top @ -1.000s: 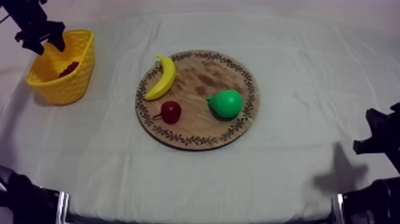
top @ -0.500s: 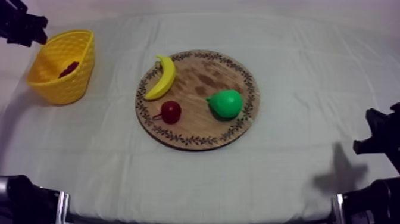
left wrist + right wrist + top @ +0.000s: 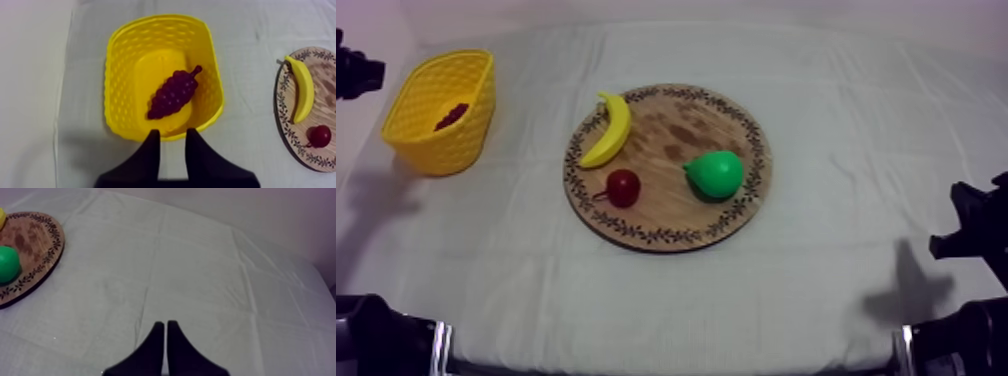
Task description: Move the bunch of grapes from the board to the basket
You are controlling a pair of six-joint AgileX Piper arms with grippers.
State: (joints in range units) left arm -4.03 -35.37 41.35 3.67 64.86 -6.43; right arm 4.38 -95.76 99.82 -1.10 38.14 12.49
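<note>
A: Top view: where is the bunch of grapes [image 3: 451, 116]?
B: Inside the yellow basket [image 3: 446, 145], off the wooden board [image 3: 666, 125].
A: Left wrist view?
B: Left gripper [image 3: 173, 132]: 2 fingers apart, empty. Placing seems done; next, only a retreat.
A: Right wrist view?
B: Right gripper [image 3: 165, 323]: fingers pressed together, idle.

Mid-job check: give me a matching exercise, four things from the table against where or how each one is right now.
Column 1
1. bunch of grapes
2. banana
3. left gripper
4. right gripper

Column 2
A. shut, over the cloth
B. lying in the yellow basket
C. part open, clear of the basket
D. at the edge of the wooden board

Pairs: 1-B, 2-D, 3-C, 4-A
</note>
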